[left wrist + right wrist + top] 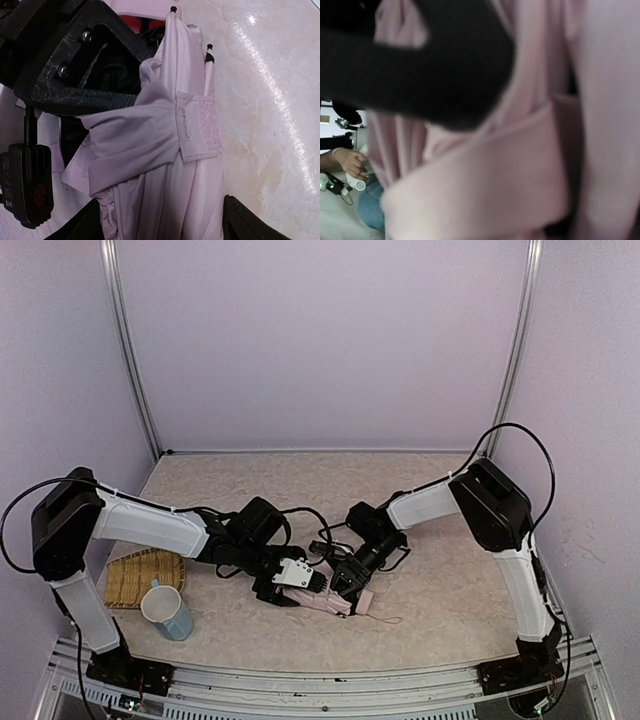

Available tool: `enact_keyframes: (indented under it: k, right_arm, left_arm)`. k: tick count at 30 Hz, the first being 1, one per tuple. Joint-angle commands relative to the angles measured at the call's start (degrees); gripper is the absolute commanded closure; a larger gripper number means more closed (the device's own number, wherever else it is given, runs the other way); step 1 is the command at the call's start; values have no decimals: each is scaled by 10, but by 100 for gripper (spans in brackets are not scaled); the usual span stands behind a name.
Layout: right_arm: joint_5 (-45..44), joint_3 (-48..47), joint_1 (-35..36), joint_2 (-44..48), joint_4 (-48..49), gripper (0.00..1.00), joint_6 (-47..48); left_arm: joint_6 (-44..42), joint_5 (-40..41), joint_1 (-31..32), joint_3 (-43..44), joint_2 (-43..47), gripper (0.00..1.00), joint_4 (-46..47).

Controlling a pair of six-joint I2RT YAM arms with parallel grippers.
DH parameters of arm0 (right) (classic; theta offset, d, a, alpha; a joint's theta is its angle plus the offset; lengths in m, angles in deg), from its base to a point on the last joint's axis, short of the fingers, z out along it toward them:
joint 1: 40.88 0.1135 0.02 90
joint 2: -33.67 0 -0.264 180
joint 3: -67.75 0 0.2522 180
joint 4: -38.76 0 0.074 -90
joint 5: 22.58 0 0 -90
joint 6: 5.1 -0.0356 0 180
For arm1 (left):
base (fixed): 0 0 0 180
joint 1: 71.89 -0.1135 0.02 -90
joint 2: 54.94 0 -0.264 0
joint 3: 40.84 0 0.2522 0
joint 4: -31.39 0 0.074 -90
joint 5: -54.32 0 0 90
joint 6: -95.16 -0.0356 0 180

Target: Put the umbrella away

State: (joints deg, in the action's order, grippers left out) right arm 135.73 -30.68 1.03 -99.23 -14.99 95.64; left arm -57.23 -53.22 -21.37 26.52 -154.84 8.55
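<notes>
Woven mat (143, 577) lies flat at the left edge of the tabletop (300, 480), toward the front-left corner. Pale blue cup (168, 612) stands upright just beside the mat, on its front-right side, touching or nearly touching it.

Left gripper (300, 585) is low over the front-middle of the tabletop and points right. Its jaws are spread wide, one finger (250, 222) on each side of the folded bundle. Can't tell if the pads touch the fabric, but nothing looks pinched.

The umbrella (340, 602) lies folded on the tabletop near the front edge, about centre, between the two grippers. Pale pink fabric is gathered in loose pleats, with black lining showing at the far end in the left wrist view. The wrap strap (200, 130) crosses the bundle and its fastener patch faces up. Two black-tipped rib ends (173, 9) stick out past the fabric. A thin cord (385, 618) trails off the right end onto the tabletop.

Right gripper (348, 582) comes in from the right, angled down onto the umbrella's right part. Its jaws are narrow and clamped on the fabric. In the right wrist view pink cloth fills the frame with one blurred black finger (445, 65) over it.
</notes>
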Motion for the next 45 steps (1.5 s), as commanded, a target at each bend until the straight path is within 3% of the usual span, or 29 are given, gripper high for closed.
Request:
enact_keyframes:
  k: [1, 4, 7, 10, 12, 14, 19, 28, 31, 34, 36, 45]
  right_arm:
    - [-165, 2, -3, -60, -6, 100, -32]
    - [-160, 7, -3, -48, 24, 99, -51]
    - [-171, 27, -5, -26, 70, 82, -82]
    - [-204, 53, -8, 12, 116, 64, -107]
    - [-235, 77, -9, 49, 151, 47, -116]
    - [-263, 106, -11, 89, 181, 40, -123]
    - [-331, 176, -14, 182, 233, 38, -124]
    - [-509, 270, -16, 374, 230, 38, -67]
    - [-523, 329, 16, 454, 294, 37, -27]
    - [-569, 388, 80, 515, 368, 27, 21]
    - [-601, 407, 104, 528, 397, 3, 45]
    - [-660, 355, 148, 411, 372, 0, 136]
  left_arm:
    - [8, -34, -12, 31, -37, 26, -59]
    - [52, -73, -42, 50, -58, 42, -71]
    - [62, -87, -47, 92, -91, 51, -130]
    - [52, -47, -28, 123, -128, 59, -188]
    - [58, -35, -24, 134, -146, 72, -208]
    - [60, -38, -26, 141, -158, 77, -228]
    - [61, -36, -18, 150, -178, 81, -262]
    - [60, -35, -19, 158, -186, 84, -272]
    - [61, -44, -23, 165, -191, 84, -280]
    - [62, -49, -26, 174, -197, 84, -289]
    - [63, -51, -27, 175, -198, 85, -289]
    - [61, -66, -36, 190, -206, 86, -307]
